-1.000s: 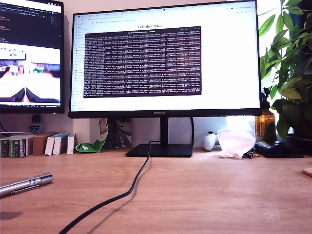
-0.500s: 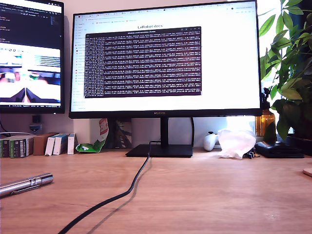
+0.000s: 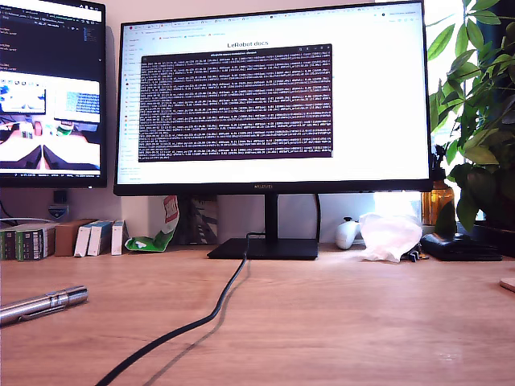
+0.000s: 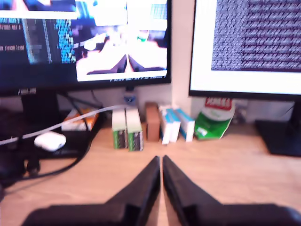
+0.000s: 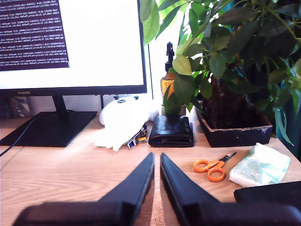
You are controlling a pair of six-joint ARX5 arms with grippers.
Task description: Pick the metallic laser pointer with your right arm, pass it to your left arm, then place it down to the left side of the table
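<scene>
Both grippers idle above the table [image 3: 338, 322], fingers together and empty; the pointer [image 3: 42, 305] lies at the exterior view's near left.

Nearest, my first gripper [image 4: 162, 162] and my second gripper [image 5: 156, 159] each show fingers pressed almost tip to tip, holding and touching nothing, only bare wood under them. I judge they are parked this way because the pointer's job is finished or not begun. The pointer rests flat, well apart from the cable [image 3: 201, 318] crossing mid-table, and appears in neither wrist view. Farther off, scissors [image 5: 211, 168] lie beyond my second gripper and small boxes [image 4: 128, 129] beyond my first, before the monitor [image 3: 273, 96].
</scene>
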